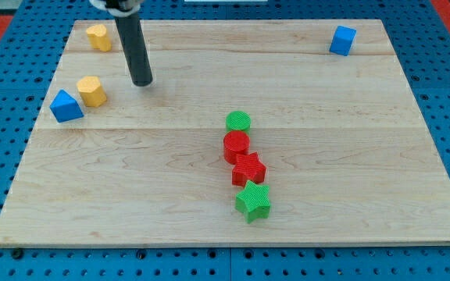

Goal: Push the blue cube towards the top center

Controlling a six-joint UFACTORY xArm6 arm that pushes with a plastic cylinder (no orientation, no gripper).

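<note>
My tip (142, 82) rests on the desk (350, 195) at ten o'clock, well apart from the blue cube (342, 40) at two o'clock. No gripper fitted; state cannot be told.

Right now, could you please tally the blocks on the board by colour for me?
Blue: 2, the blue cube and the blue triangular block
Yellow: 2, at and
Green: 2, the green cylinder and the green star
Red: 2, the red cylinder and the red star
Total: 8
</note>
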